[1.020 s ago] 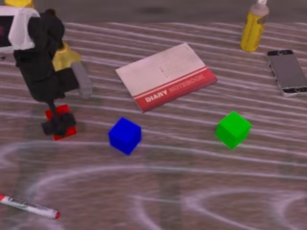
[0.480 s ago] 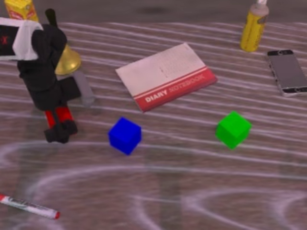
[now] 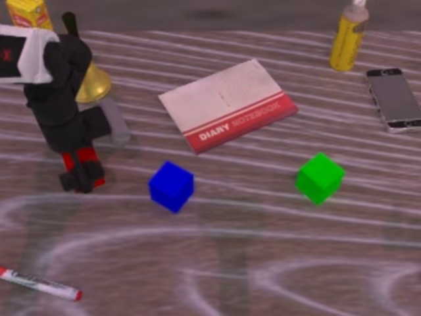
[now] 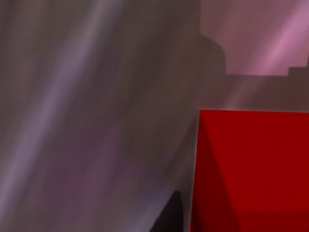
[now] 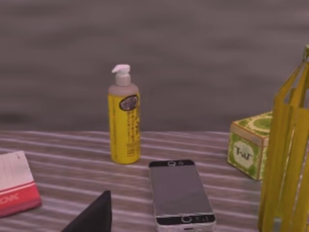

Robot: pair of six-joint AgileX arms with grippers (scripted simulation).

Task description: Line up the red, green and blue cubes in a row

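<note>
At the table's left, the red cube (image 3: pixel 87 157) sits between the fingers of my left gripper (image 3: pixel 82 175), which is shut on it; only slivers of red show around the dark fingers. Up close in the left wrist view, the red cube (image 4: pixel 251 169) fills the frame's corner beside one dark fingertip (image 4: pixel 170 217). The blue cube (image 3: pixel 171 186) rests on the table just right of that gripper. The green cube (image 3: pixel 320 178) lies farther right. My right arm is out of the top view; one fingertip (image 5: pixel 96 215) shows in its wrist view, set wide.
A red-and-white notebook (image 3: pixel 227 105) lies behind the blue cube. A yellow pump bottle (image 3: pixel 347 36) and a phone (image 3: pixel 395 99) are at the back right. A gold bell (image 3: pixel 94 82) and yellow box (image 3: pixel 29 12) stand behind the left arm. A marker (image 3: pixel 39 284) lies front left.
My left gripper has come down to the red cube and closed on it, uncovering the bell and the yellow box. The blue and green cubes have not moved.
</note>
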